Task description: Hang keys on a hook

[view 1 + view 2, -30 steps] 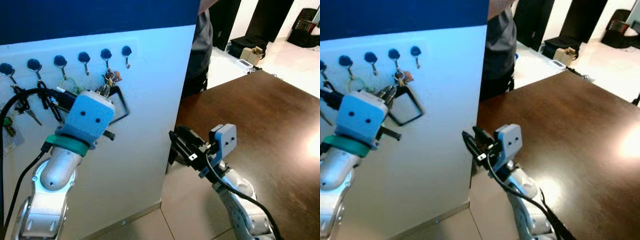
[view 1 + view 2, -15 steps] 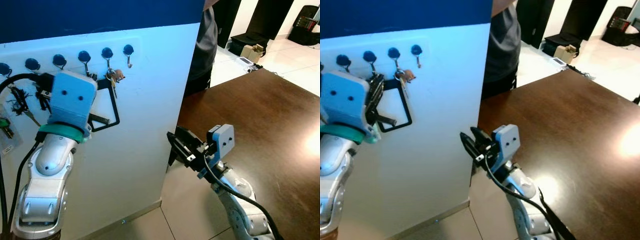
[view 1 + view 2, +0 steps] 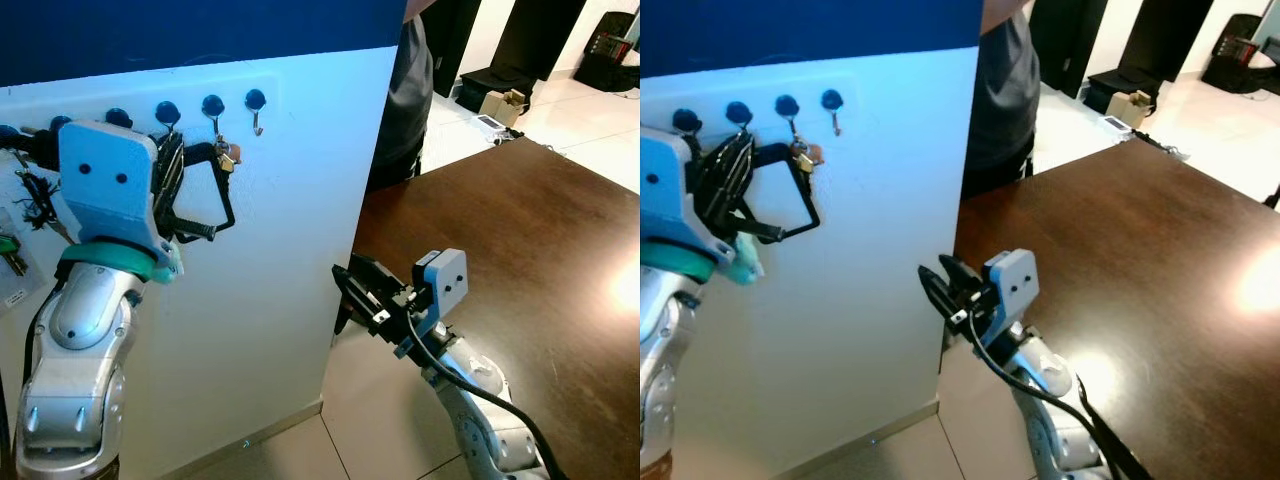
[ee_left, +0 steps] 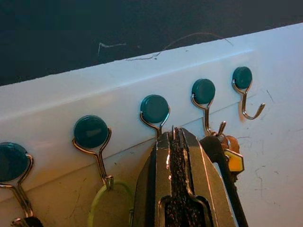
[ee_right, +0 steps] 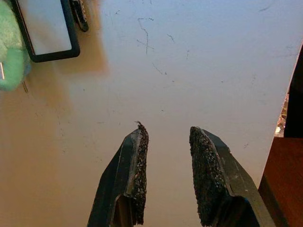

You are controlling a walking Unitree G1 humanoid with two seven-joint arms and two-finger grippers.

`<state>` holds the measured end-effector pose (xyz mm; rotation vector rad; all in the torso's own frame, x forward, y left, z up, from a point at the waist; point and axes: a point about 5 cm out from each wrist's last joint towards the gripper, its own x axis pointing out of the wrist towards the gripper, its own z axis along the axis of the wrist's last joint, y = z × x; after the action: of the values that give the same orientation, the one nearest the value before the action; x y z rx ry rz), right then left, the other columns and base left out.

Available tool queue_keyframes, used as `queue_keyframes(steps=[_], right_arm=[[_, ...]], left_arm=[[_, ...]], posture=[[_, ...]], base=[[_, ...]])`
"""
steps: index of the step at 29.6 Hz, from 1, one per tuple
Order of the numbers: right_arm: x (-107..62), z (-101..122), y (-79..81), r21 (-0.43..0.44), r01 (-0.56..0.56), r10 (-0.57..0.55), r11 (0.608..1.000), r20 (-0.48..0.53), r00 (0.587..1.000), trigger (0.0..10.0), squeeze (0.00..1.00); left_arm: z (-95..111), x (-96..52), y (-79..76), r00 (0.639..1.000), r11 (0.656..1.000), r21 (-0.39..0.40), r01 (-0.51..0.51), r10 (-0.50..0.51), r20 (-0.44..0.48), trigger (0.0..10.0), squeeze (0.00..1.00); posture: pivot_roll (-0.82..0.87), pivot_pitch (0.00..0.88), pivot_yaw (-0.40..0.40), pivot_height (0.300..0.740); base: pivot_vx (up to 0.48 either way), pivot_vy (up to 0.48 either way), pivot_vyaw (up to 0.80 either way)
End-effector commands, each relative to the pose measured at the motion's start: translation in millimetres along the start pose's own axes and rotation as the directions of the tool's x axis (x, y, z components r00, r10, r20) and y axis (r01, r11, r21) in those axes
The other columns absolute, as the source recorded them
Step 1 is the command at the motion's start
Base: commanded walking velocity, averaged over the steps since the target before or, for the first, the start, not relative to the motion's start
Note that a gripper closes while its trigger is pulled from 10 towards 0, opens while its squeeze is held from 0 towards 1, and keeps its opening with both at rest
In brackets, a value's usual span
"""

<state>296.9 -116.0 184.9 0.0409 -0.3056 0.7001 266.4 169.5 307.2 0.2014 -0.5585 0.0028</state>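
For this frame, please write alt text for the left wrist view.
The left tool, fingers pressed together, points at a row of round-capped hooks on a white wall. A key bunch hangs from the hook just beside it; the end hook is bare.

Five hooks (image 4: pixel 155 111), one end effector (image 5: pixel 168 156).

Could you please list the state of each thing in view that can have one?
left gripper: shut, raised at the hook row.
right gripper: open, holding nothing, facing the white wall.
keys: hanging on the second hook from the end.
end hook: bare.
black frame tag: hanging against the wall below the keys.
green loop: hanging on another hook.
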Motion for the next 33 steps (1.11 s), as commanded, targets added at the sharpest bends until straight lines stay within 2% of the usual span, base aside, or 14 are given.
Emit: queue_keyframes(steps=[1, 5, 6, 14, 19, 26, 28, 30, 31, 33], right_arm=[[-0.7, -3.0, 1.3, 0.007, -0.007, 0.007, 1.000, -0.008, 1.000, 10.0, 0.00], [-1.0, -2.8, 1.6, 0.008, -0.007, 0.007, 1.000, -0.007, 1.000, 10.0, 0.00], [-1.1, -2.7, 2.1, 0.009, -0.008, 0.008, 1.000, -0.006, 1.000, 10.0, 0.00], [-1.2, -2.9, 2.2, 0.010, -0.008, 0.008, 1.000, -0.007, 1.000, 10.0, 0.00], [-1.1, -3.3, 2.5, 0.010, -0.010, 0.011, 1.000, -0.006, 1.000, 10.0, 0.00], [-1.3, -3.0, 2.4, 0.007, -0.011, 0.012, 1.000, -0.006, 1.000, 10.0, 0.00], [-1.5, -2.9, 2.2, 0.006, -0.012, 0.012, 1.000, -0.006, 1.000, 10.0, 0.00], [-1.4, -2.8, 2.1, 0.005, -0.013, 0.013, 1.000, -0.007, 1.000, 10.0, 0.00], [-1.4, -2.8, 2.1, 0.005, -0.013, 0.013, 1.000, -0.007, 1.000, 10.0, 0.00], [-0.9, -2.6, 2.0, 0.005, -0.014, 0.014, 1.000, -0.007, 1.000, 10.0, 0.00]], left_arm=[[-0.8, -0.3, 1.1, 1.000, 1.000, -0.005, -0.002, 0.002, -0.012, 10.0, 0.00], [-2.2, 2.5, 1.5, 1.000, 1.000, -0.023, -0.017, 0.016, -0.026, 10.0, 0.00], [-2.8, 5.8, 5.0, 0.998, 0.998, -0.042, -0.050, 0.048, -0.040, 10.0, 0.00], [-5.4, 7.0, 10.5, 0.994, 0.995, -0.039, -0.091, 0.088, -0.063, 10.0, 0.00], [-13.9, 6.6, 19.3, 0.979, 0.987, -0.015, -0.163, 0.160, -0.126, 10.0, 0.00], [-24.0, 2.1, 20.4, 0.966, 0.983, -0.043, -0.179, 0.167, -0.197, 10.0, 0.00], [-27.5, -0.6, 17.2, 0.965, 0.984, -0.095, -0.154, 0.129, -0.227, 10.0, 0.00], [-29.4, -2.8, 9.7, 0.968, 0.975, -0.200, -0.102, 0.050, -0.247, 10.0, 0.00], [-29.4, -2.8, 9.7, 0.968, 0.975, -0.200, -0.102, 0.050, -0.247, 10.0, 0.00], [-29.2, -3.6, 2.7, 0.967, 0.953, -0.298, -0.059, -0.019, -0.254, 10.0, 0.00]], posture=[[0.07, 0.082, 0.071, 0.740], [0.07, 0.082, 0.073, 0.740], [0.07, 0.081, 0.073, 0.740], [0.07, 0.080, 0.074, 0.740], [0.07, 0.073, 0.075, 0.740], [0.06, 0.069, 0.074, 0.740], [0.06, 0.070, 0.073, 0.740], [0.07, 0.070, 0.071, 0.740], [0.07, 0.070, 0.071, 0.740], [0.06, 0.070, 0.071, 0.740]], base=[[0.000, 0.000, 0.00], [0.000, 0.000, 0.00], [0.000, 0.000, 0.00], [0.000, 0.000, 0.00], [0.000, 0.000, 0.00], [0.000, 0.000, 0.00], [0.000, 0.000, 0.00], [0.000, 0.000, 0.00], [0.000, 0.000, 0.00], [0.000, 0.000, 0.00]])
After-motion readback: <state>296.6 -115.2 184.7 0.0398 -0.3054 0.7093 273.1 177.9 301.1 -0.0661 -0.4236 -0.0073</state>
